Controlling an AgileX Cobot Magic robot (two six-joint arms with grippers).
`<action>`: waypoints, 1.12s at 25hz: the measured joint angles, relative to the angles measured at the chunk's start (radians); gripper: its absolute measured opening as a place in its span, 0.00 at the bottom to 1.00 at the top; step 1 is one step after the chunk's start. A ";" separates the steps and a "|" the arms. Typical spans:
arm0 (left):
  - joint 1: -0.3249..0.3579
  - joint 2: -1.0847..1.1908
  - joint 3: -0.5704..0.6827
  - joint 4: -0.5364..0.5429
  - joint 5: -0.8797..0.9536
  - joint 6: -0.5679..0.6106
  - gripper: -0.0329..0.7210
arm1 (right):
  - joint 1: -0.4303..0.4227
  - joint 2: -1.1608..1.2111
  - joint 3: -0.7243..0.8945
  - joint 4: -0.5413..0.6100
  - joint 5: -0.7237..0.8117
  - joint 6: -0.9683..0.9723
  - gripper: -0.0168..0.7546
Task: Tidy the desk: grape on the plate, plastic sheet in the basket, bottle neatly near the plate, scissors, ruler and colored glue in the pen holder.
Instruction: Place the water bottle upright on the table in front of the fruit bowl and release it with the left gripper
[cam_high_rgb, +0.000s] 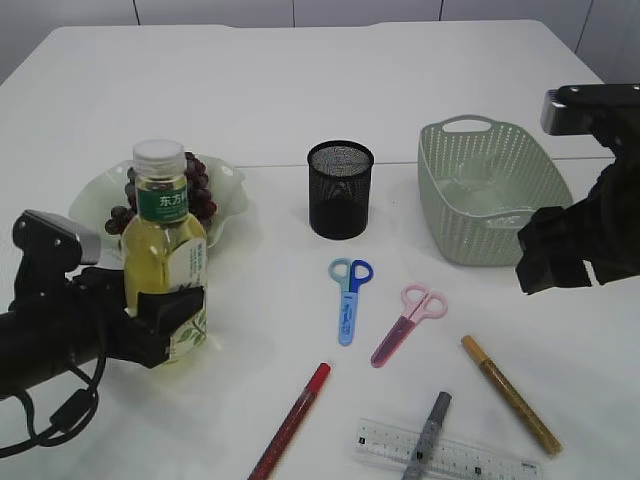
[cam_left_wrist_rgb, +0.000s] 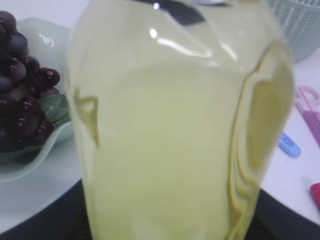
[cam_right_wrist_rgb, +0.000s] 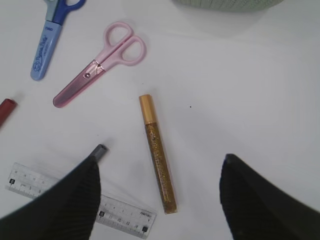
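In your exterior view, the left gripper (cam_high_rgb: 165, 320) has its jaws closed around the lower part of the upright bottle (cam_high_rgb: 165, 250), beside the plate (cam_high_rgb: 228, 200) with the grapes (cam_high_rgb: 198, 185). The left wrist view shows yellow liquid filling most of the picture.

The right gripper (cam_high_rgb: 560, 250) hangs above the counter (cam_high_rgb: 300, 90) with jaws wide and empty. Its wrist view shows the gold glue pen (cam_right_wrist_rgb: 157, 150) below, cap pointing away from the camera, long axis almost straight. The pink scissors (cam_right_wrist_rgb: 100, 62) lie diagonally; the ruler (cam_right_wrist_rgb: 75, 200) lies flat at the lower left.
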 joint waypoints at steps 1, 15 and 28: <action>0.000 0.016 -0.007 0.000 0.000 0.001 0.62 | 0.000 0.000 0.000 -0.003 0.000 0.000 0.73; 0.000 0.227 -0.121 -0.052 -0.136 0.076 0.62 | 0.000 0.000 0.000 -0.018 0.000 0.000 0.73; 0.000 0.143 -0.122 -0.087 -0.084 0.088 0.84 | 0.000 0.000 0.000 -0.023 0.000 0.000 0.73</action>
